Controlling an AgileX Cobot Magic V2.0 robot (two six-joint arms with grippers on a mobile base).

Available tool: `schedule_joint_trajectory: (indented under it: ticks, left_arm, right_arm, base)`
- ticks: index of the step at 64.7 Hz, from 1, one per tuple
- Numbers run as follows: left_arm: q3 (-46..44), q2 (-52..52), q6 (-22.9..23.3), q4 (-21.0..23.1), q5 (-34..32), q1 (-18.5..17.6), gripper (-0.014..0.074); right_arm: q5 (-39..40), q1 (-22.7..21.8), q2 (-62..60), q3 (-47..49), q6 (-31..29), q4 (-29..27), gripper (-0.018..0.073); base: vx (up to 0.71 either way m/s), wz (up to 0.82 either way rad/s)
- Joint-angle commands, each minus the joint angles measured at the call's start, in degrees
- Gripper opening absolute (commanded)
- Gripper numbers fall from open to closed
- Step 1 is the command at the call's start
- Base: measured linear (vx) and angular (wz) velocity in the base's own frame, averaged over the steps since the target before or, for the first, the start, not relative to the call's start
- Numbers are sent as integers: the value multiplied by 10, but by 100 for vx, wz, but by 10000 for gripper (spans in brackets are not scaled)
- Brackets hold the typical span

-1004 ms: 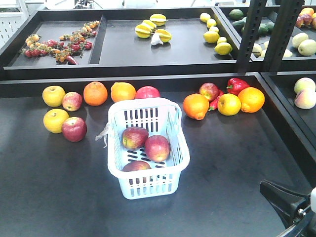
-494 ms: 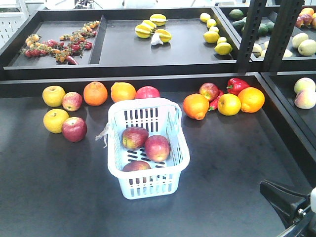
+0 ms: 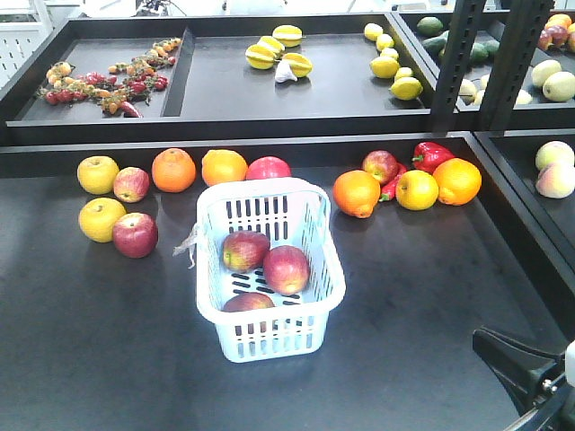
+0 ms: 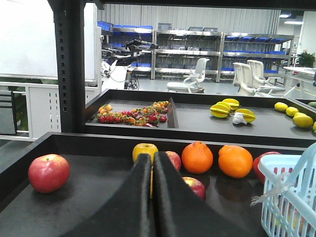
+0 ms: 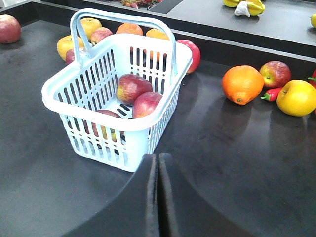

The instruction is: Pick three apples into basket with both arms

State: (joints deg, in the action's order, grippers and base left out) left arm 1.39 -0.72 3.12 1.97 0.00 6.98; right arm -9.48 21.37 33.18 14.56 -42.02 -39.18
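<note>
**Three apples in the basket, both grippers closed and empty**

While the pale blue-white slotted plastic basket stands on the dark shelf surface, it holds three glossy red apples with yellowish streaks: one toward the basket's far left, one just beside it and apparently touching it, and a third against the near wall, partly hidden by the rim. In the right wrist view the thin handle stands upright over the basket.

Behind the basket lies a row of loose fruit: a plain yellow round fruit, a small red apple, two oranges and a red fruit just beyond the far rim. To the basket's left sit another yellow fruit and a darker red apple, touching each other. To its right lie an orange, a yellow fruit and a red pepper.

The right gripper hovers over bare surface well to the basket's right, its two black fingers pressed together with nothing between them. The left gripper points toward the fruit row left of the basket, fingers likewise closed and empty; how high it sits above the surface is hard to judge from its own camera. Only part of a black arm shows in the front view, well to the basket's right.
</note>
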Motion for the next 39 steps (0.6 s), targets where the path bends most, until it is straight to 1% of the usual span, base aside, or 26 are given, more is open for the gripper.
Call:
schedule_joint_trajectory:
  ticks: [1,4,10,14,19,24,29,31,37,39]
  left_arm:
    - [13,-9,5,6,-40,-3,-6]
    - [13,-9,5,6,-40,-3,-6]
    - [13,-9,5,6,-40,-3,-6]
    - [13,-9,5,6,-40,-3,-6]
    - [13,-9,5,6,-40,-3,-6]
    - [13,-9,5,6,-40,-3,-6]
    - [13,-9,5,6,-40,-3,-6]
    - [13,-9,5,6,-40,-3,-6]
    - [13,-9,5,6,-40,-3,-6]
    - [13,-9,5,6,-40,-3,-6]
  right_arm:
    - [33,-2,0,16,-4,-3,-5]
    - [33,-2,-1,16,-5,0,-5]
    - [31,-2,-16,16,-1,25,-5]
    - [23,-2,-28,15,26,42,-5]
    - [31,-2,-45,5,75,91,-5]
    - [56,-2,-66,-28,155,151,-5]
    - [88,-2,-93,-83,251,217,-5]
    - [105,-2,-107,-105,304,249,-5]
    - [142,-2,-154,-156,403,348,-5]
    - [153,-4,-167,-167,429,367,-5]
  base:
    - [0,0]
    - [0,0]
    - [0,0]
    - [0,0]
    - [0,0]
    - [0,0]
    - [0,0]
    - [0,0]
    - [0,0]
    - [0,0]
